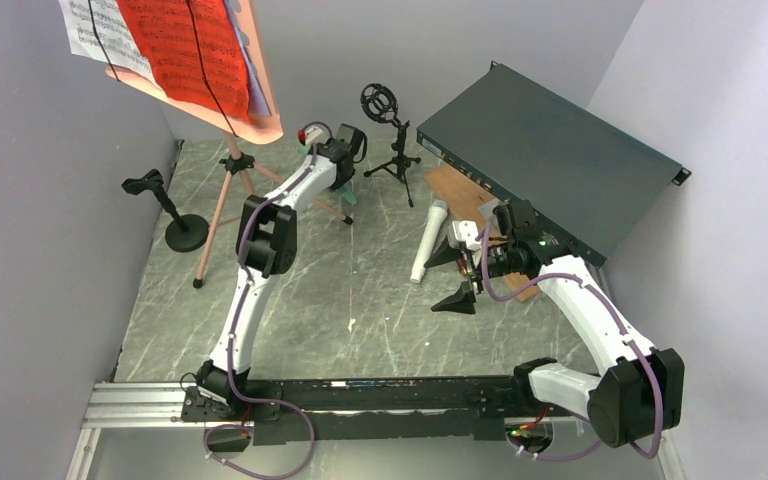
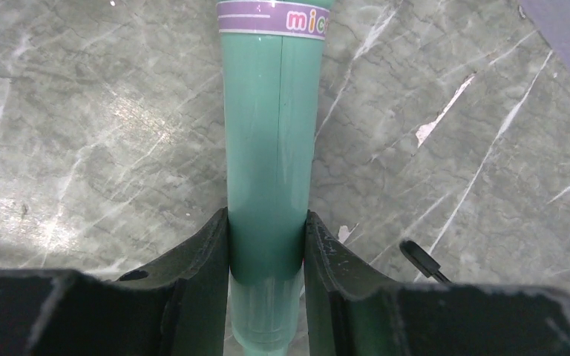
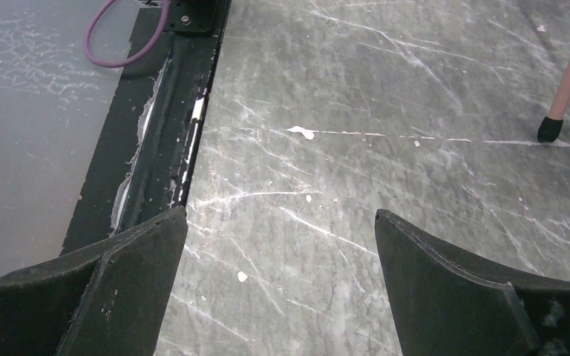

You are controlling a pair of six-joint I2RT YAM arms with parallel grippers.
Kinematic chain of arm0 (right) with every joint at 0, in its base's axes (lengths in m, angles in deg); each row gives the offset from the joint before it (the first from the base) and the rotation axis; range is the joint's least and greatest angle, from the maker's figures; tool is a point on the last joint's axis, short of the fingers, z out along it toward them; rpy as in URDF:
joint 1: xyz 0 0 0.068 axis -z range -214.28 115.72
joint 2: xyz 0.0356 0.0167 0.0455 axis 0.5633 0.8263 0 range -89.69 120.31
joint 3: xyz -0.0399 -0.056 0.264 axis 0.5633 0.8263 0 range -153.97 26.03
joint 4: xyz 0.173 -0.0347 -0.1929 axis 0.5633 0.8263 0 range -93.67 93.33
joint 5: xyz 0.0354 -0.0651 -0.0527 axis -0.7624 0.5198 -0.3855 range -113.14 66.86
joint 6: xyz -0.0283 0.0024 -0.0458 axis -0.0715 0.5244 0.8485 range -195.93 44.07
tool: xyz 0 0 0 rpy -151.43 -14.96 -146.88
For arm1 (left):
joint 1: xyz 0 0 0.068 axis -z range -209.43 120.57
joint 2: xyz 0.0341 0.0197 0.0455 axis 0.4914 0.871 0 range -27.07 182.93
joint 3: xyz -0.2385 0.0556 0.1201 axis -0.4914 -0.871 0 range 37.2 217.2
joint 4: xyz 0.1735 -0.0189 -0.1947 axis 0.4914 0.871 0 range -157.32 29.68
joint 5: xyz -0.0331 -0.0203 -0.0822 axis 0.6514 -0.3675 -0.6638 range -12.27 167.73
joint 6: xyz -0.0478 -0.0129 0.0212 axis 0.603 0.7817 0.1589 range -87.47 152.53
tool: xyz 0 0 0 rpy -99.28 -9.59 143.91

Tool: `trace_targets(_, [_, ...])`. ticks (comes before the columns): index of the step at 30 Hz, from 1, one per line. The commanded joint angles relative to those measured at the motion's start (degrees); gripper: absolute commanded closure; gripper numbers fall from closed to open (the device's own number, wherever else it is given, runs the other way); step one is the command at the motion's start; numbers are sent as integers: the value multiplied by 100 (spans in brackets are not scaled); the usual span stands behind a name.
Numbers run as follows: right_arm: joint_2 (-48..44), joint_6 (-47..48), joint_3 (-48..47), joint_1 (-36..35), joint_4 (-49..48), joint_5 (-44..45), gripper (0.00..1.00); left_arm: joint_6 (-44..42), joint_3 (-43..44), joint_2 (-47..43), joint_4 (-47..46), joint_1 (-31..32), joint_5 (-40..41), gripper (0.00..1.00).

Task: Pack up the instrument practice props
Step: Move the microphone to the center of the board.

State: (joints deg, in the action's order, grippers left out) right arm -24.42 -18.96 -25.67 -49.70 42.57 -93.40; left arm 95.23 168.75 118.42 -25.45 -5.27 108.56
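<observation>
1. Over the grey marble-patterned tabletop (image 1: 360,330), in the overhead view, the left gripper (image 1: 345,188) is reaching to the back, near the feet of the pink perforated music tripod (image 1: 222,205). The tripod stands upright and carries the white, red and lavender sheet-music pages (image 1: 185,45). A mint-green plastic microphone (image 1: 348,208) pokes out below that gripper. The white plastic microphone (image 1: 430,240) lies flat mid-table, just beside the right gripper (image 1: 457,278). A black round-based microphone mount (image 1: 175,215) stands at the left and a black tripod mount with a ring cradle (image 1: 390,130) at the back.
2. From the left wrist, the jaws press on both sides of the green microphone's handle near its lower end, so it is gripped. I cannot tell whether it has cleared the table.
3. From the right wrist, the dark fingers are spread wide over bare marble and hold nothing.
4. I'd say the step in hand is collecting the green microphone. The next move calls for lifting it clear of the nearby tripod leg. I see no obvious container to pack it into.
</observation>
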Motion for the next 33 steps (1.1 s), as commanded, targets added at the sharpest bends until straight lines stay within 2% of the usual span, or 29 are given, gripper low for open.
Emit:
trace_targets(1, [-107,51,-16,-22,-133,0,1,29,66,-203,-367,71,69,64])
trace_targets(3, [-104,42,-16,-21,-146,-7,1,-57,-102,-348,-481,83,8,50])
trace_targets(4, [-102,41,-10,-22,-142,-7,1,-87,-206,-432,-520,100,-4,47])
trace_targets(8, [-103,33,-7,-22,-150,-7,1,-399,-899,-1084,-954,308,61,38])
trace_targets(14, [-96,33,2,-22,-155,-13,1,-1294,-2050,-2060,-1336,807,-340,36])
trace_targets(18, [-96,33,11,-22,-159,-30,1,-2678,-3273,-2865,-1767,1491,14,36])
trace_targets(22, [-84,44,15,-21,-166,-43,1,-3464,-4994,-3883,-2560,1721,-1111,33])
trace_targets(24, [-72,48,28,-35,-176,-44,1,-3604,-5904,-4499,-3119,1729,-1365,32])
trace_targets(26, [-55,42,36,-46,-183,-33,1,-3505,-6665,-4987,-3513,1731,-1015,24])
trace_targets(28, [-43,27,46,-60,-213,-15,1,-3301,-6866,-5302,-3480,1716,-539,14])
trace_targets(30, [-34,9,63,-66,-244,0,1,-2942,-6781,-5425,-3180,1715,26,2])
trace_targets(33, [-24,-23,79,-67,-279,14,1,-1920,-6136,-5199,-1989,1715,1086,1])
